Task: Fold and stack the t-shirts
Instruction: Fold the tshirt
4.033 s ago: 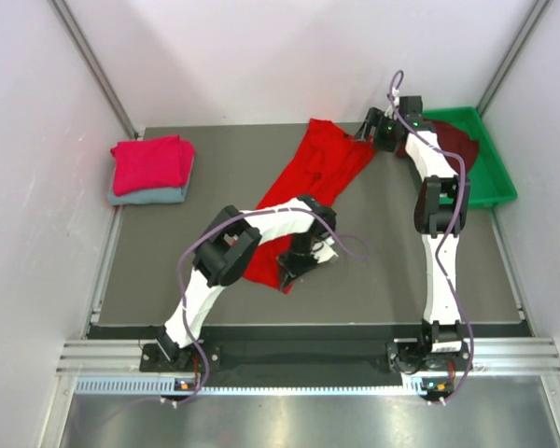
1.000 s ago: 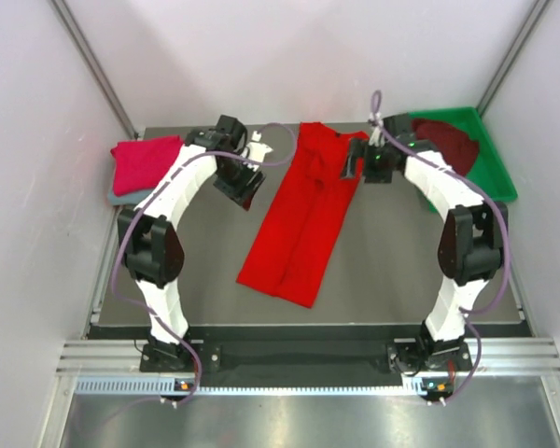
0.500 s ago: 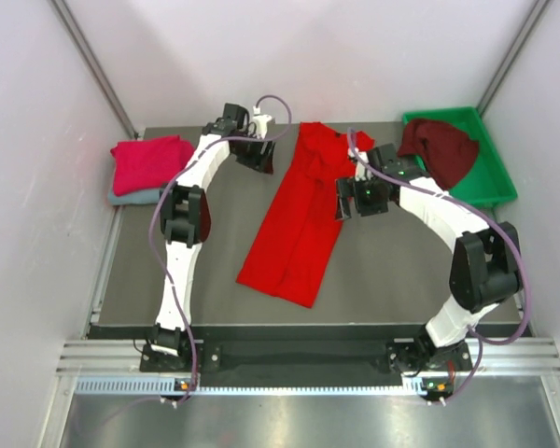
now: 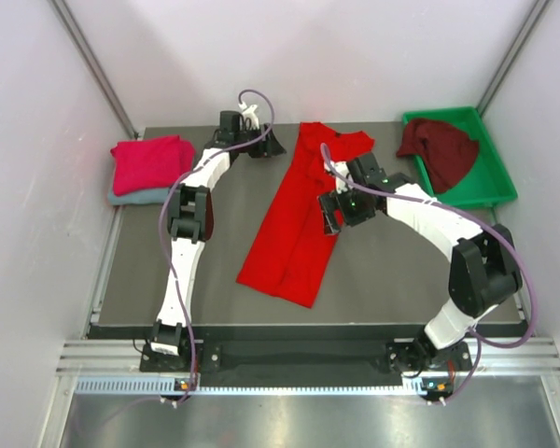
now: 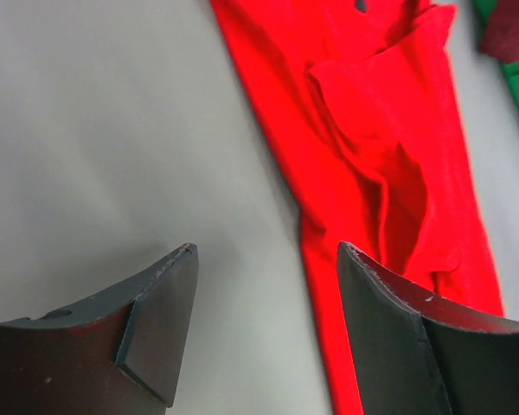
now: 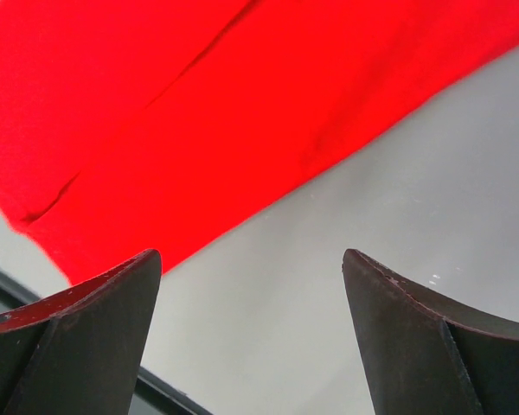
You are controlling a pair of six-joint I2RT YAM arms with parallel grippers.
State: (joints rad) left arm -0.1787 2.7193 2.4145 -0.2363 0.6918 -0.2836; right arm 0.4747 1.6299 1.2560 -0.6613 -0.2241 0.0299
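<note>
Red t-shirt (image 4: 303, 219): narrow lengthwise-folded strip, slanted across table (image 4: 392, 271). Left gripper (image 4: 269, 146): up from near hem to beside collar end, jaws spread, empty. Right gripper (image 4: 330, 213): down from collar to strip's right edge, likewise spread. Probably lining up crosswise fold, then stacking on crimson-pink t-shirt (image 4: 152, 161).

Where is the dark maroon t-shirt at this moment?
In the top external view, the dark maroon t-shirt lies bunched in the green tray at the far right corner of the table, to the right of the bright red t-shirt.
</note>
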